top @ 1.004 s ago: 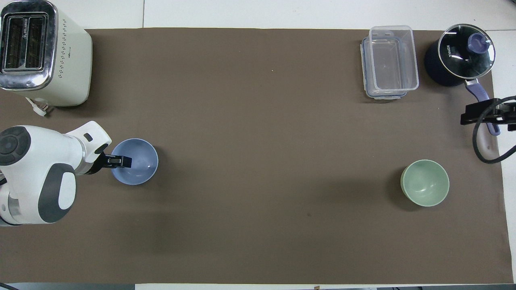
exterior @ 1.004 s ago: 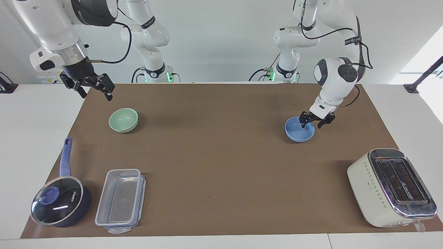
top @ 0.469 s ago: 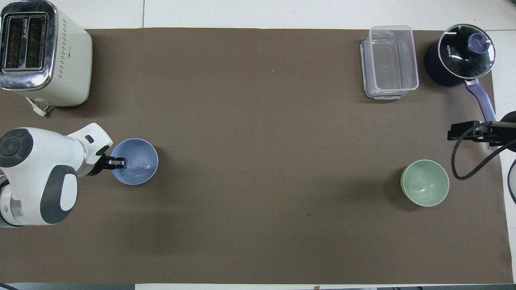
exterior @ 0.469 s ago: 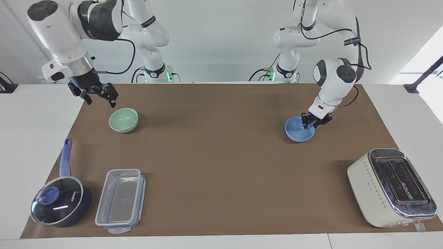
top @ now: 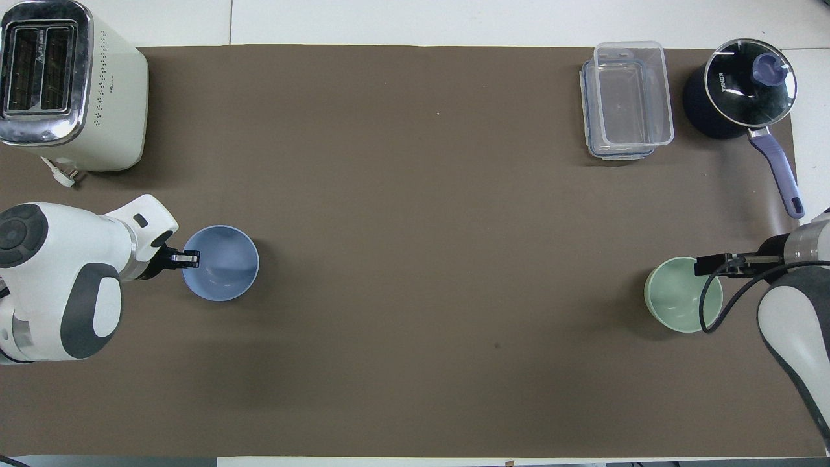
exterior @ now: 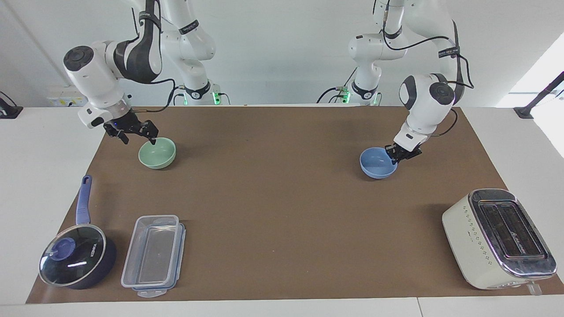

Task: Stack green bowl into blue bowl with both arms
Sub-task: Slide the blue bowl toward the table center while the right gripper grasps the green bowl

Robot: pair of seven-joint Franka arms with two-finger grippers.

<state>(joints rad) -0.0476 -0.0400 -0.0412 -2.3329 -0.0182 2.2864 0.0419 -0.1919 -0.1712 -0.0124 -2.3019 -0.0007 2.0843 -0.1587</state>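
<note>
Facing view, left gripper (exterior: 398,155) clamping blue bowl (exterior: 374,165) rim

The left arm reached down from its base with the elbow high and the wrist angled inward, and the left gripper (exterior: 395,155) sat low with its fingertips pinched together. The right arm bent sharply at the elbow, forearm dropped forward, wrist tilted down. Below that wrist the right gripper (exterior: 136,137) hung well above the table surface, its two fingers spread wide apart, tips pointed downward.
</note>
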